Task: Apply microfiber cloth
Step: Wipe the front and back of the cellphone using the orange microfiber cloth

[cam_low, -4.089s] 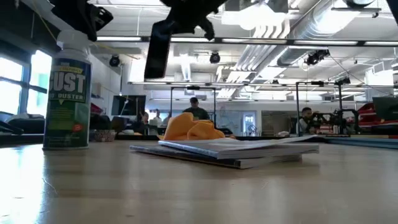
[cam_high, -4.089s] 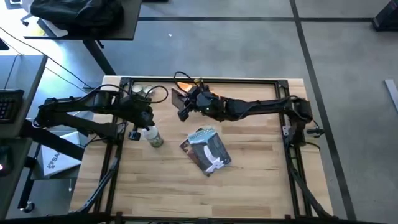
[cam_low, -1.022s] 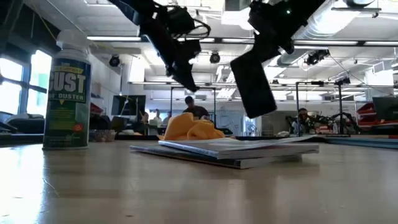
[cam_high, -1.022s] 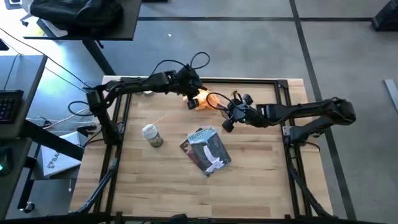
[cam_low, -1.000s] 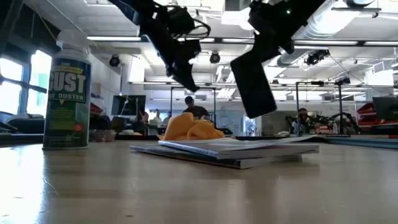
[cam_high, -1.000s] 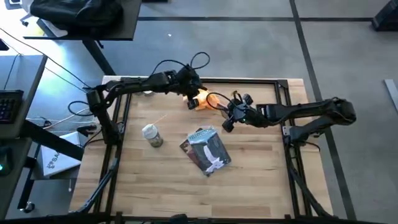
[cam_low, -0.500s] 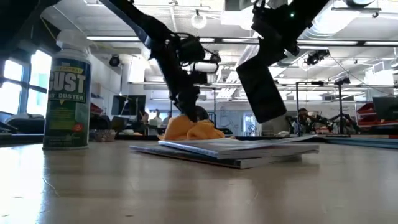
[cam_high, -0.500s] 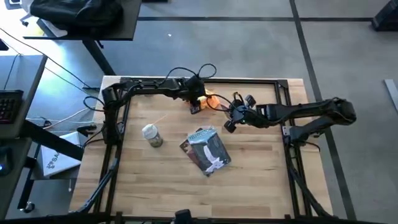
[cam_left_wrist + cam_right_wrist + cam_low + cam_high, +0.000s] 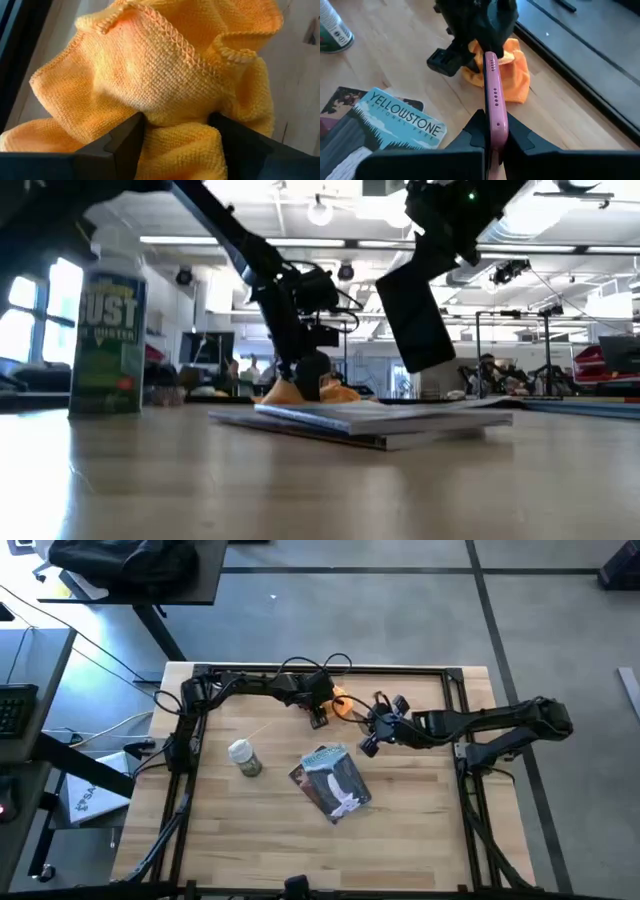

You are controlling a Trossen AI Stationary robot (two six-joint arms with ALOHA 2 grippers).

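Observation:
The orange-yellow microfiber cloth (image 9: 343, 703) lies bunched on the table near the far edge; it fills the left wrist view (image 9: 165, 70). My left gripper (image 9: 322, 712) has come down onto it and is shut on it. To the cloth's right, my right gripper (image 9: 372, 735) is shut on a dark flat phone (image 9: 415, 320) with a pink edge (image 9: 493, 95), which is held above the table beside the cloth. My left gripper pinches a bunched fold in the middle of the cloth (image 9: 175, 125) between its two fingers (image 9: 125, 145), with several layers gathered there. The fingers come from above, slanting from the table's left. The cloth's lower part rests on the table. My right gripper pinches the phone's near end (image 9: 495, 127) between its two fingers, one on each flat face. The fingers slant down from the table's right and lie along the phone. The phone is lifted clear, tilted, with its free end (image 9: 425, 360) hanging toward the cloth.
A dust-duster spray can (image 9: 244, 757) stands at the left of the table. A Yellowstone booklet (image 9: 332, 782) lies flat at the middle, nearer than the cloth. A dark metal frame (image 9: 400, 670) runs along the far edge.
My left gripper has moved toward the table's right and near edges and gone down until its fingers reached the cloth. The cloth stays in its place on the table. My right gripper keeps the phone raised beside the cloth, almost still.

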